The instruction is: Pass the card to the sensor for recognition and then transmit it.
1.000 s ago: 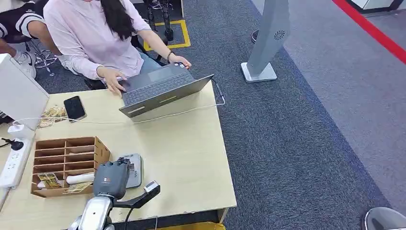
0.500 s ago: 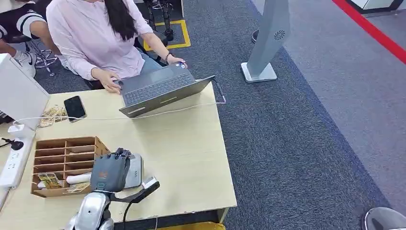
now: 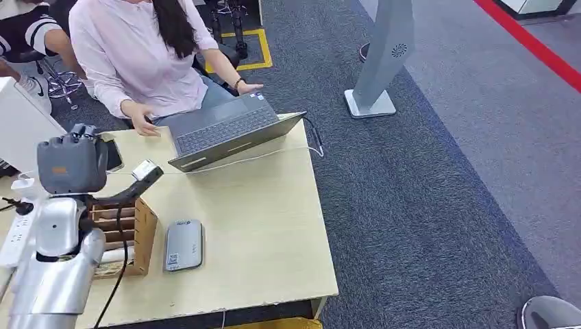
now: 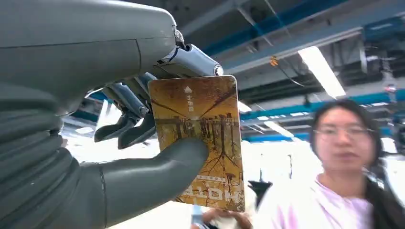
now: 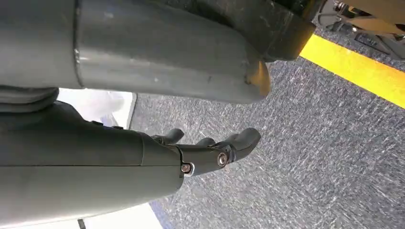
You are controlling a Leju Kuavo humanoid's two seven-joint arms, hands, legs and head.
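Upper left of frame, left hand (image 3: 70, 164) pinches the card (image 4: 200, 140) upright, facing the person (image 3: 137, 51) just beyond.

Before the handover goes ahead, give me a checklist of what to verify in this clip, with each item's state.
1. Card held by left robot hand: ok, thumb presses it against the fingers.
2. Card lifted off the sensor: ok, the sensor lies bare on the table.
3. Recognition completed: cannot tell.
4. Person ready to receive: partly, one hand is off the laptop, the other still at it.
5. Right robot hand free: ok, fingers apart, holding nothing, above the carpet.
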